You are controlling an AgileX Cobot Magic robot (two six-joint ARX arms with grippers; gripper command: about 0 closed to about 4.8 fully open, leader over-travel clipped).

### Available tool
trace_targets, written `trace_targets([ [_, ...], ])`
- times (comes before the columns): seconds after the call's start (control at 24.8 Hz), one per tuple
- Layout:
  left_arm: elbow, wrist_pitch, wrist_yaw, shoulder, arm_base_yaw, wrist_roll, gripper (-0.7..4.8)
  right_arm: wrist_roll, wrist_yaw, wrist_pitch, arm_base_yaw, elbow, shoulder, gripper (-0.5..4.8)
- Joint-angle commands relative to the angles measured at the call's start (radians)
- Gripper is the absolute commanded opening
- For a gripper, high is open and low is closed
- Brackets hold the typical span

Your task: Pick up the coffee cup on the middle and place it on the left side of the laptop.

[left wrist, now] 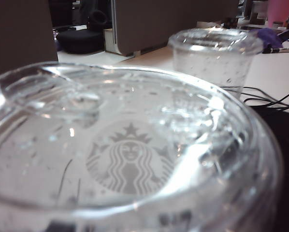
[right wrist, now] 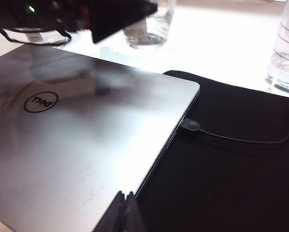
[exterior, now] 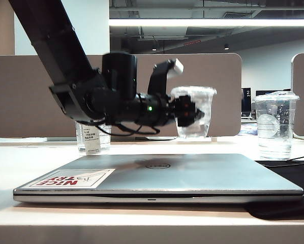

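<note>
Already our left gripper (exterior: 195, 113) clasps the coffee cup (exterior: 194, 118) at its ribbed wall, behind the laptop (exterior: 162, 175). We judge it light, thin-walled and slippery, so squeeze gently mid-body. Our right gripper (right wrist: 125, 212) rests closed beside the laptop.

Clear lidded coffee cup (exterior: 193, 113) upright behind closed silver laptop (exterior: 182, 175).

Coffee cup (exterior: 193, 118) clear glossy plastic; laptop (exterior: 192, 175) smooth matt metal.
</note>
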Motion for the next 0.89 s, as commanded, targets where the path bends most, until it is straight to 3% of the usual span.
trace_targets([
  [0.04, -0.031, 0.037, 0.010, -0.074, 0.011, 0.032, 2.47, 0.001, 0.000, 0.018, 0.001, -0.004, -0.002, -0.05],
  [0.44, -0.139, 0.038, 0.026, -0.217, 0.039, 0.034, 2.46, 0.001, 0.000, 0.018, 0.001, -0.004, -0.002, -0.05],
  [0.57, -0.198, 0.044, 0.082, -0.269, 0.050, 0.033, 2.46, 0.001, 0.000, 0.018, 0.001, -0.004, -0.002, -0.05],
  [0.89, -0.484, 0.140, 0.058, -0.486, 0.064, 0.034, 2.45, 0.001, 0.000, 0.018, 0.001, -0.004, -0.003, -0.05],
])
